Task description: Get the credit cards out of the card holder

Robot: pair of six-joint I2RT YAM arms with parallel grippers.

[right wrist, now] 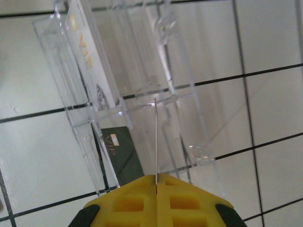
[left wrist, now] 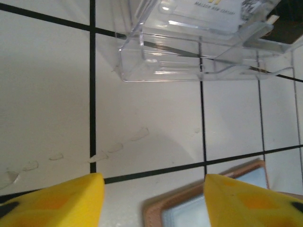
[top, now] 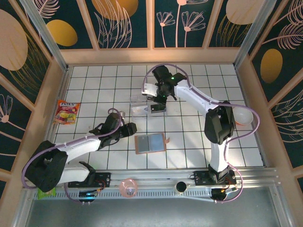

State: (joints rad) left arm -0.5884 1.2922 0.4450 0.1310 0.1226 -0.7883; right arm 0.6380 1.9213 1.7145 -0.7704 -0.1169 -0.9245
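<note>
The tan-brown card holder [top: 150,143] lies open on the tiles, grey-blue panel up; its corner [left wrist: 189,208] shows between my left fingers. My left gripper [top: 130,127] [left wrist: 154,189] is open just left of it, holding nothing. My right gripper [top: 160,97] [right wrist: 156,177] is shut on a thin card [right wrist: 155,137] seen edge-on, held over the clear plastic tray [top: 142,106] [right wrist: 180,94]. In the tray stand a whitish-silver card [right wrist: 90,61] [left wrist: 203,9] and a black card [right wrist: 122,153].
A red-yellow snack packet [top: 67,112] lies at the left. A white bowl [top: 244,116] sits at the right behind the right arm. A pink round object [top: 128,187] rests at the near edge. Wooden walls ring the tiled table [top: 199,142].
</note>
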